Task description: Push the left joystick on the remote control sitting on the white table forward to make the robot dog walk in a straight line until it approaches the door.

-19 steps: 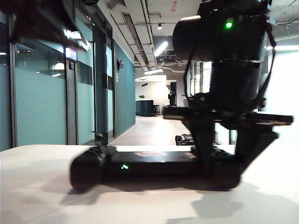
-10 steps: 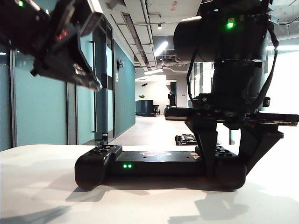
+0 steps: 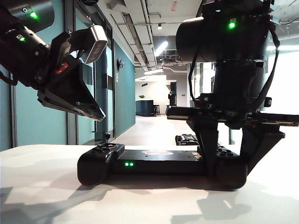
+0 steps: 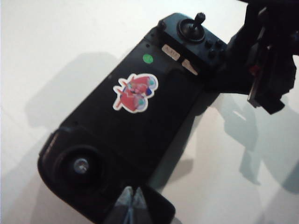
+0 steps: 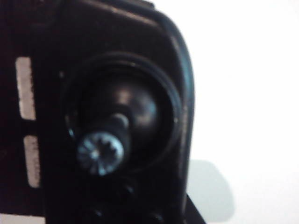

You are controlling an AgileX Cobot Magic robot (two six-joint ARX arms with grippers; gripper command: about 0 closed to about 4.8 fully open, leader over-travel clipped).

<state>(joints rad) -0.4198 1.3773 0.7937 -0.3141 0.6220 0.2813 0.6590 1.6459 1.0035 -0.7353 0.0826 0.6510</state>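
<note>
Exterior view, wide black gamepad-style remote control [image 3: 154, 163] flat on white matte table [image 3: 42, 186], left gripper [image 3: 96, 112] poised above its left joystick [image 3: 107, 138], jaws together, empty, right gripper [image 3: 229, 154] straddling right handle, fingers [image 3: 207, 149] clasping it, robot dog [image 3: 186, 138] beyond.

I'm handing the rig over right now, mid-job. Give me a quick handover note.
Left end effector: shut, hanging above the left joystick, not touching it.
Right end effector: appears clamped across the right handle of the remote control on the white table.
Robot dog: on the floor beyond the table.
Done: controller steadied.
Left to do: lower, push the stick forward, walk the dog straight.
</note>
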